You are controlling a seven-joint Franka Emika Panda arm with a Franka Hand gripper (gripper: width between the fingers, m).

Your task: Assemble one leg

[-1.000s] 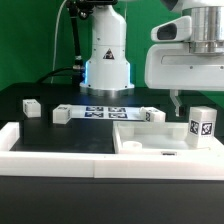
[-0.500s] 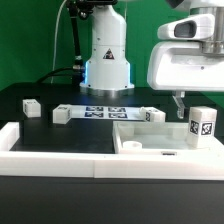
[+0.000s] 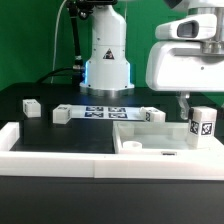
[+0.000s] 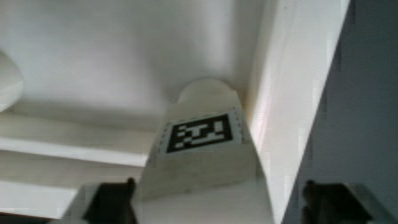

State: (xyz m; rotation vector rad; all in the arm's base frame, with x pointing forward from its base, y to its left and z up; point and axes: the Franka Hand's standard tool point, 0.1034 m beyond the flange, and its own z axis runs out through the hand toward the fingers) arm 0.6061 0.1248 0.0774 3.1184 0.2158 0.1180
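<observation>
Setting: A green backdrop stands behind a black table [image 3: 60,135], and the white robot base [image 3: 107,55] rises at the far middle.
Fixed parts: The thin flat white marker board [image 3: 105,112] lies in the middle of the table. The large flat white square panel with a raised rim [image 3: 150,135] lies near us, towards the exterior view's right.
Leg position: The small white rectangular plastic leg [image 3: 203,122] stands at the exterior view's far right, at the panel's near right corner. We cannot tell whether the two touch.
Leg axis: Its long axis is vertical, and its black-and-white tag faces the near side. In the wrist view the leg [image 4: 205,150] runs lengthwise between the two fingers.
Hand state: The two-finger gripper [image 3: 186,105] is spread wide and holds nothing. In the wrist view its dark fingertips [image 4: 111,200] stand apart from the leg on either side, so the gripper [image 4: 222,200] straddles it.
Change: Over the last second the gripper has turned on the spot and still sits just beside the leg. The leg itself has not moved.
Meaning: We judge the approach almost done. Closing on the leg seems the next move.
Risk: A finger brushing the upright leg could tip it.
</observation>
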